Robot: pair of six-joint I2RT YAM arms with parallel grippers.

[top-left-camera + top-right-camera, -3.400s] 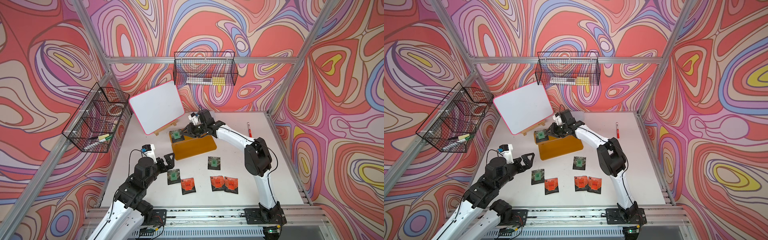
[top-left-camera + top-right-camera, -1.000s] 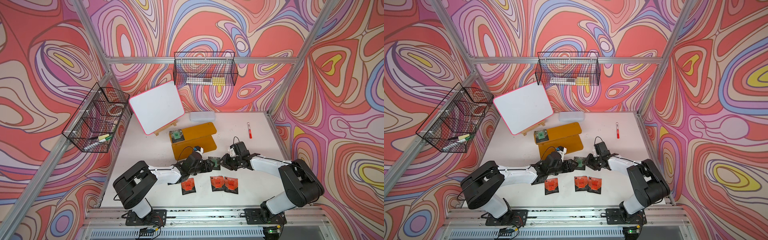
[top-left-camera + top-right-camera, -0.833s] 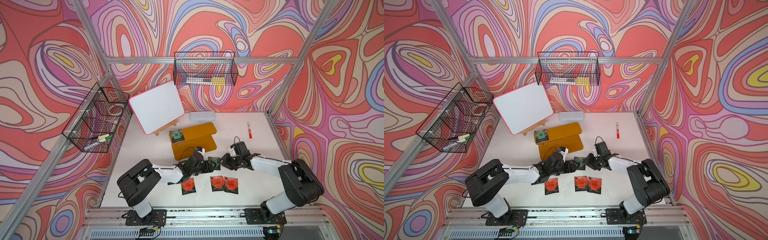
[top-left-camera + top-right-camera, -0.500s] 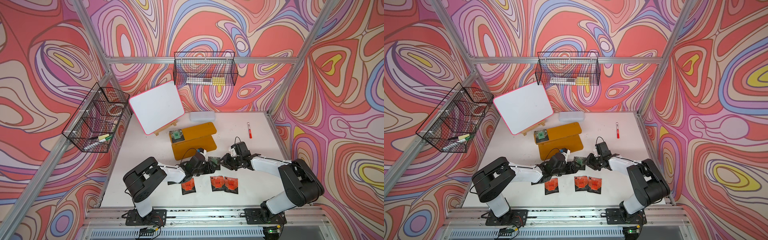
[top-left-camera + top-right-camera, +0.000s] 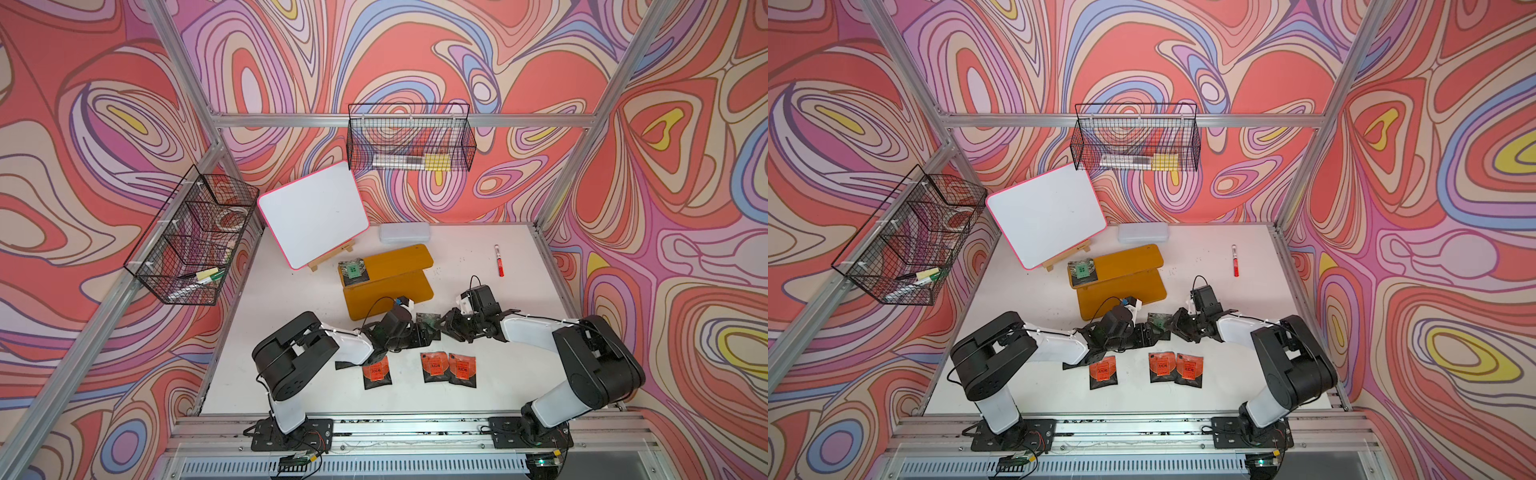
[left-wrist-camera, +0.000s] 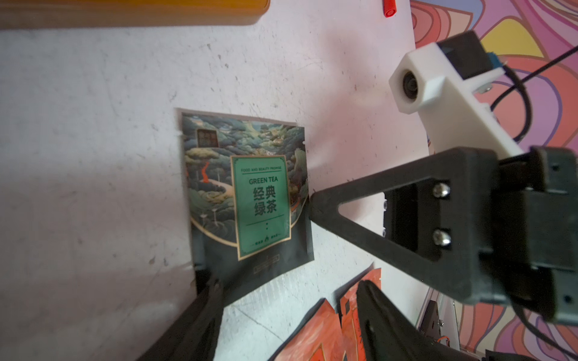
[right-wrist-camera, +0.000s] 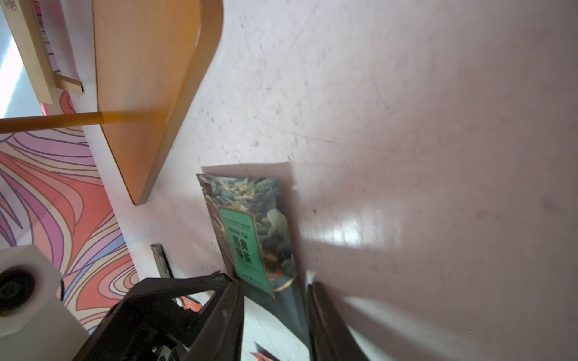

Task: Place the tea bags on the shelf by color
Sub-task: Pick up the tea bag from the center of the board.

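Observation:
A green tea bag point(image 5: 428, 319) point(image 6: 250, 193) lies on the white table in front of the yellow shelf point(image 5: 399, 266), between my two grippers. My left gripper point(image 5: 430, 332) point(image 6: 289, 283) is open; one finger point(image 6: 203, 309) touches the bag's corner. My right gripper point(image 5: 446, 327) point(image 7: 273, 283) is open too, with the bag's near edge point(image 7: 281, 300) lying loose between its fingers. Another green tea bag point(image 5: 353, 270) sits on the shelf's upper board. Three orange tea bags point(image 5: 376, 372) point(image 5: 434, 368) point(image 5: 462, 370) lie near the front. A dark sachet corner point(image 5: 343, 365) shows under my left forearm.
A pink-edged whiteboard point(image 5: 313, 220) leans on an easel behind the shelf, with a clear box point(image 5: 405, 232) beside it. A red marker point(image 5: 500, 262) lies at the back right. Wire baskets hang on the back wall point(image 5: 409, 143) and the left wall point(image 5: 191, 237).
Over the last second my left arm's elbow swung right while its gripper stayed at the green bag. The right arm moved slightly. Earlier, the right gripper was at the shelf.

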